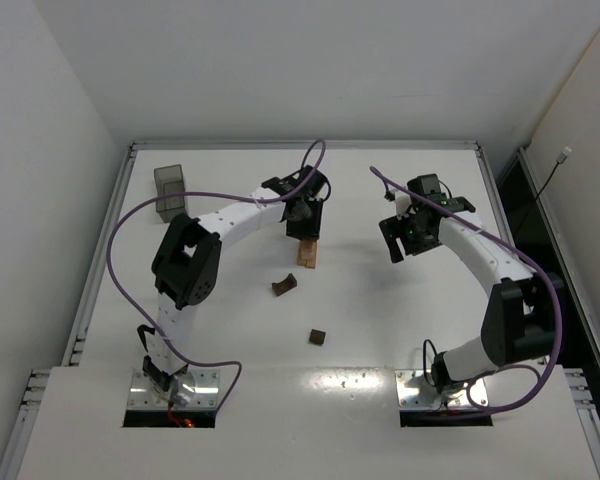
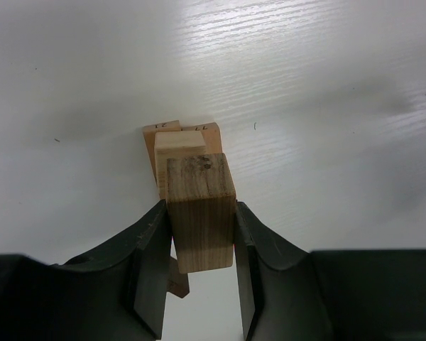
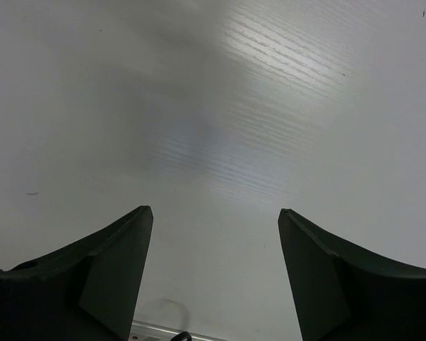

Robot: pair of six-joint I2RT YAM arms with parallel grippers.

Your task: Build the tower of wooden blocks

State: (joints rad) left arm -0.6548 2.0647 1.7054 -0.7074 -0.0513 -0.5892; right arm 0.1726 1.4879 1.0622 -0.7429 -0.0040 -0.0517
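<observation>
Wood block tower (image 1: 307,253): a short tan stack on the white table (image 1: 400,330), mid-table toward the far side, directly under the left gripper (image 2: 201,234). In the top view the gripper head covers the stack's upper end and only the lower tan part shows; the block count is not readable there. In the left wrist view there are two tan pieces side by side at the bottom with a paler one on them. The near side of the stack is hidden behind the tan block (image 2: 199,206), which is pinched between the left fingers (image 2: 153,263) and stands in front of the stack. Cannot tell if it touches the stack. A small brown bit (image 2: 177,283) shows under the block, mostly hidden, and cannot be identified.

A dark arch piece (image 1: 285,285) lies loose near the stack on the bases' side, not touching it. A dark cube (image 1: 318,337) sits closer to the bases, well apart. The grey bin (image 1: 169,192) is far left.

The right gripper (image 3: 214,213) has its jaws spread wide with nothing between them, over bare table, right of the stack and well apart from it.
</observation>
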